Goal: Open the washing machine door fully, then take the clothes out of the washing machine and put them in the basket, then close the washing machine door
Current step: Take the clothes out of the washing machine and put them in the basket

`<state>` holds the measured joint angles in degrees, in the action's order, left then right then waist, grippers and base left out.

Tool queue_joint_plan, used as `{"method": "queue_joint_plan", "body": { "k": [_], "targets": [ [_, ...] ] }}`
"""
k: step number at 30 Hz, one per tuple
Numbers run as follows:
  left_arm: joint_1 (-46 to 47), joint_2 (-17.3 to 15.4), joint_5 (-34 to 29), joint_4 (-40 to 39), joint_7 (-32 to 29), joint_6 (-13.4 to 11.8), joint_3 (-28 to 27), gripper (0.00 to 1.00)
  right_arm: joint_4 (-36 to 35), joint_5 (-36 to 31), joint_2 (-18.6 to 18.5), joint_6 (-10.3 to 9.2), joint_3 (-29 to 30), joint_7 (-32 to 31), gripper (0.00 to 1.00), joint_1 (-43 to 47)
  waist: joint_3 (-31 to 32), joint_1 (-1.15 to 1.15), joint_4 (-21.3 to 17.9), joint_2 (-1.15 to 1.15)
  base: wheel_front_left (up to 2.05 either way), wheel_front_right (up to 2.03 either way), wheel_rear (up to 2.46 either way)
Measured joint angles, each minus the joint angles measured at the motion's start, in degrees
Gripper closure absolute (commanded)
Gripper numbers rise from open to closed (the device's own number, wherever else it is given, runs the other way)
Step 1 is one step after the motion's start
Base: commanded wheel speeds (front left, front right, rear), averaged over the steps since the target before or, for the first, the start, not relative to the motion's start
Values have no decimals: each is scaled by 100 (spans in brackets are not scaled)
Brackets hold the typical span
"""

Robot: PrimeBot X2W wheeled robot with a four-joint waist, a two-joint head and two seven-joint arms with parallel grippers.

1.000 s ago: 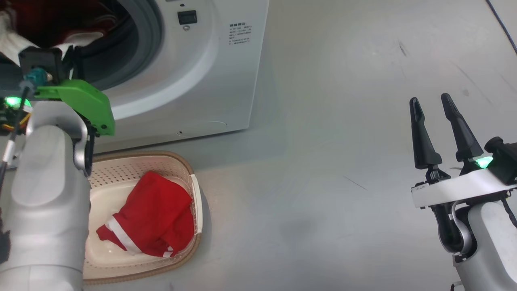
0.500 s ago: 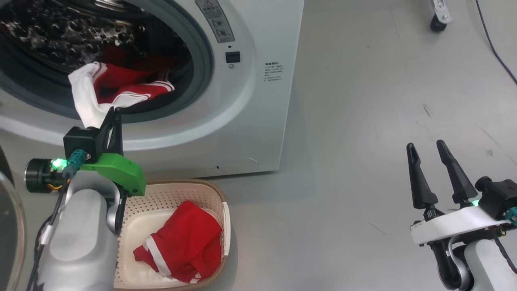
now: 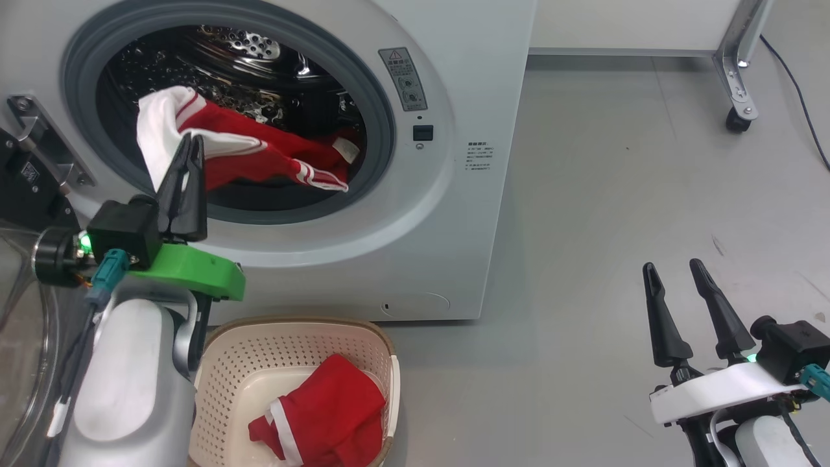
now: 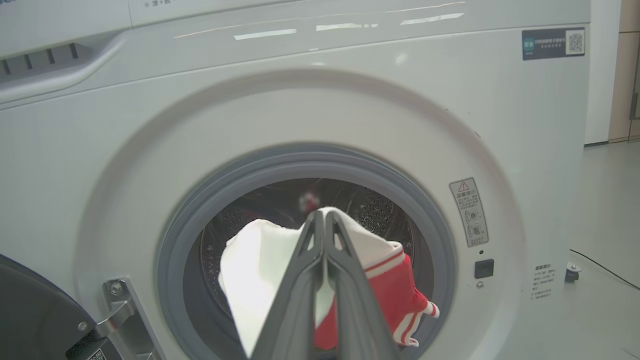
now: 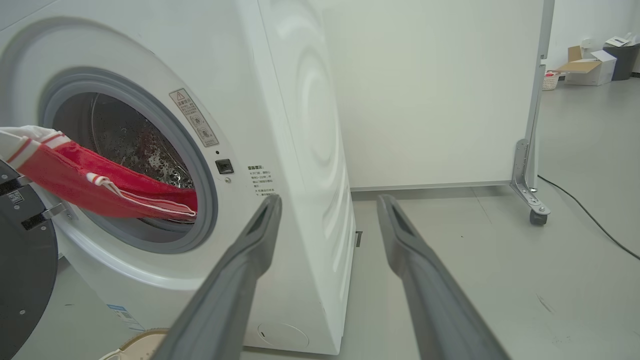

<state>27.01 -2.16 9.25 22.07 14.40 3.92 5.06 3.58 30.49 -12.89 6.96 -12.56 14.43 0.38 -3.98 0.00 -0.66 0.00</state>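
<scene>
The washing machine (image 3: 454,194) stands with its round mouth uncovered. The washing machine door (image 3: 19,188) hangs swung out at the left, and its black rim (image 5: 20,270) also edges the right wrist view. My left gripper (image 3: 192,141) is shut on the white end of a red-and-white garment of the clothes (image 3: 246,152), which stretches from the drum to the mouth. The left wrist view has the shut fingertips (image 4: 320,216) against that white cloth (image 4: 260,270). Another red garment (image 3: 331,408) lies in the cream basket (image 3: 292,322) below. My right gripper (image 3: 672,266) is open and holds nothing, low at the right.
A metal frame leg on a caster (image 3: 736,117) stands at the back right, with a dark cable (image 3: 797,104) on the floor beside it. Grey floor (image 3: 583,227) spreads right of the machine. Cardboard boxes (image 5: 585,65) sit far off.
The head camera has tilted up, bringing the whole drum mouth into view. The left gripper has stayed shut on the garment, which now stretches further out of the drum. The right gripper stays open.
</scene>
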Motion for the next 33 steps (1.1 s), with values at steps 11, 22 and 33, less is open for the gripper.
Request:
{"method": "queue_joint_plan", "body": {
  "k": [11,22,33],
  "targets": [
    [1,7,96,-1397,5,41,-19,100,-93,-90,57,1,-3,0,0,17,-2,0,48,0,0,0,0],
    [-370,10,109,-1750,36,33,171,100,-163,-99,129,1,0,0,0,76,-106,0,-8,0,0,0,0],
    [-1357,10,326,-1213,-152,-153,279,100,-250,-138,59,1,131,0,0,124,-359,0,9,0,0,0,0]
  ]
}}
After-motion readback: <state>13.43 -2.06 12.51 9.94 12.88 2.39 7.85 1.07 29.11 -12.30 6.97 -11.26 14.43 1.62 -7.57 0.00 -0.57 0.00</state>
